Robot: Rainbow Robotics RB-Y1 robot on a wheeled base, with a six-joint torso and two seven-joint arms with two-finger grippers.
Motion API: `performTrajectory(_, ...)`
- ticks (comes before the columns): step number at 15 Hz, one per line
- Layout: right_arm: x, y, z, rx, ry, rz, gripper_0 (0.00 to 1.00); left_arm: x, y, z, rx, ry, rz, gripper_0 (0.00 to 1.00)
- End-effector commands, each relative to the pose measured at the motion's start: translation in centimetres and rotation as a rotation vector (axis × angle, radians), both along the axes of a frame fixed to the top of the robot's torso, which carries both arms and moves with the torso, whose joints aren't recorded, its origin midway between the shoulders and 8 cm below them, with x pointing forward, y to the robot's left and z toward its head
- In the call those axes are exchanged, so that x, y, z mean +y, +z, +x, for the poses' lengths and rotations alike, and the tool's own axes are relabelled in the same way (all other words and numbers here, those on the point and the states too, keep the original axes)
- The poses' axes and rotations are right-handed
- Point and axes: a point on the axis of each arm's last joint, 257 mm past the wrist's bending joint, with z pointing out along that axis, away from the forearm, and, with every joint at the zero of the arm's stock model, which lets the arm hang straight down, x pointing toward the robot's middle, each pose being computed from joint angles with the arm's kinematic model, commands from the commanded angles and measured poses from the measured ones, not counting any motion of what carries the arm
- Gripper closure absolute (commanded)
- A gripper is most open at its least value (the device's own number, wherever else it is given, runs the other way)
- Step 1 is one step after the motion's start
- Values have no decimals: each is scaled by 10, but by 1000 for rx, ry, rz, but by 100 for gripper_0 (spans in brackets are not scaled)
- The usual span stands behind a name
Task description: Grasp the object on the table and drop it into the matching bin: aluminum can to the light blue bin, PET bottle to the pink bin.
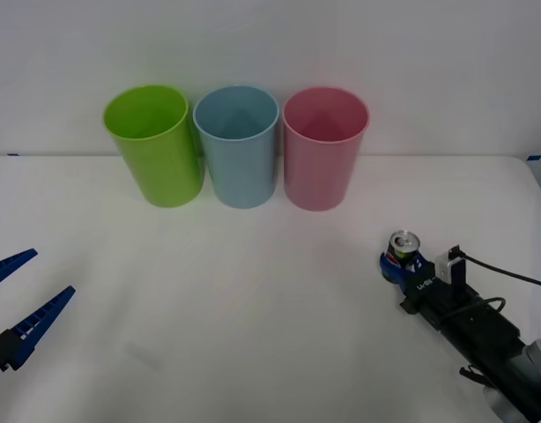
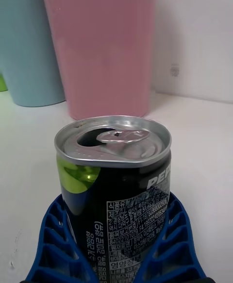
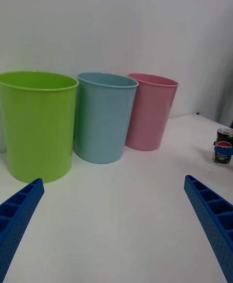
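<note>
Just to the right of the pink bin (image 1: pixel 325 159), and nearer, my right gripper (image 1: pixel 398 264) is clenched on the can (image 1: pixel 403 249), fingers (image 2: pixel 179 244) hugging its lower body so it stands upright for the carry. The blue bin (image 1: pixel 238 145), left of the pink, is where I judge it should go. My left gripper (image 1: pixel 19 304) hangs released, far left of the pink, out of the way.

Three bins stand in a row at the back of the bench (image 1: pixel 253 300): the lime bin (image 1: pixel 154 145) left, the blue bin (image 1: pixel 239 145) in the middle, the pink bin (image 1: pixel 323 159) right. The can (image 1: pixel 403 251) stands upright on the bench, nearer and right of the pink bin, between the right end effector's (image 1: pixel 401 263) fingers. The left end effector (image 1: pixel 19 304) is at the near left, fingers spread.
</note>
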Motion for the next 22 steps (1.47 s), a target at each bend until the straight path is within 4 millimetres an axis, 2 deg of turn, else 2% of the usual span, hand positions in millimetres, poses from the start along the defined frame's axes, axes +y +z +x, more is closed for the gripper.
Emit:
performTrajectory(1, -2, 19, -7, -40, 3, -8, 100, 0, 0, 0, 0, 0, 0, 0)
performTrajectory(6, -1, 54, -33, -103, 31, -39, 100, 0, 0, 0, 0, 0, 0, 0)
performTrajectory(10, 7, 82, -45, -150, 64, -37, 100, 0, 0, 0, 0, 0, 0, 0)
performTrajectory(14, 21, 103, -54, -154, 139, 24, 100, 0, 0, 0, 0, 0, 0, 0)
performTrajectory(19, 41, 153, -66, -192, 245, 73, 100, 0, 0, 0, 0, 0, 0, 0)
performTrajectory(22, 56, 179, -64, -228, 297, 72, 100, 0, 0, 0, 0, 0, 0, 0)
